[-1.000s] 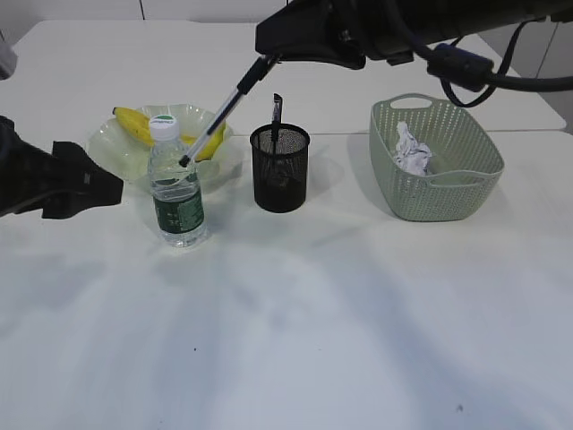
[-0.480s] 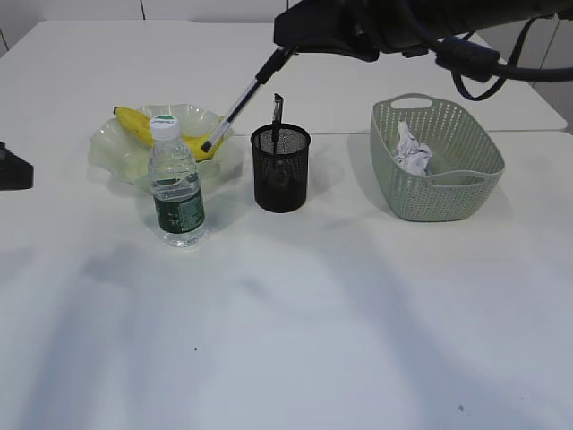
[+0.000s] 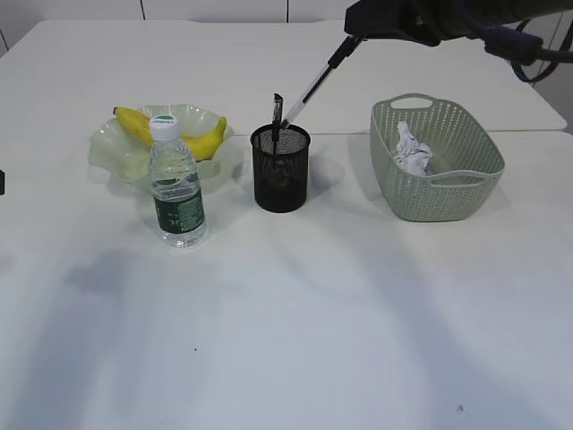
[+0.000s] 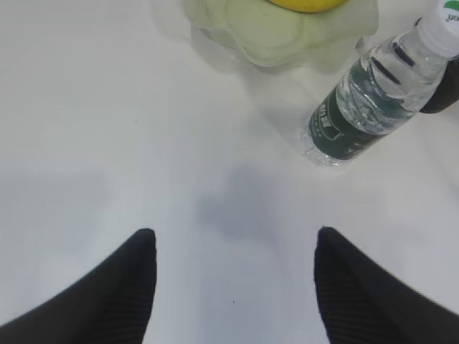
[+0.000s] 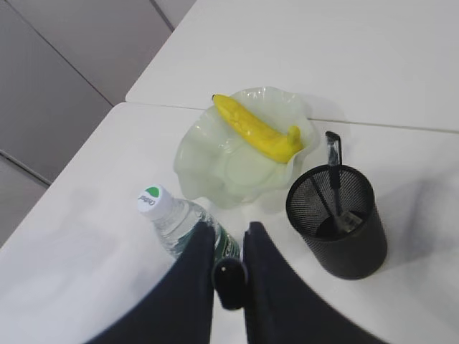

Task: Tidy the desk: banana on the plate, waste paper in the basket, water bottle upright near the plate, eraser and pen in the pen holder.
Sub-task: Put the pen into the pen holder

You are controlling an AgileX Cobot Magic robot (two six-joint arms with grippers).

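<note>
My right gripper (image 3: pixel 354 30) is shut on the top end of a black-and-white pen (image 3: pixel 315 85). The pen slants down-left, its tip at the mouth of the black mesh pen holder (image 3: pixel 280 170). A second pen (image 5: pixel 333 168) stands inside the holder, and a small pale block, likely the eraser (image 5: pixel 350 221), lies at its bottom. The banana (image 3: pixel 210 141) lies on the pale green plate (image 3: pixel 112 148). Just in front of it, the water bottle (image 3: pixel 177 193) stands upright. The waste paper (image 3: pixel 412 150) sits in the green basket (image 3: pixel 448 193). My left gripper (image 4: pixel 234 240) hangs open over bare desk.
The left wrist view shows the bottle (image 4: pixel 369 100) and plate (image 4: pixel 280 32) ahead of the open fingers (image 4: pixel 129 287). In the right wrist view, the bottle (image 5: pixel 168 215) stands partly hidden behind the shut fingers (image 5: pixel 197 279). The desk's back edge runs behind the plate and basket.
My right arm has carried the pen rightward from over the bottle and plate to the pen holder's mouth. The left arm has drawn back out of the exterior view.
</note>
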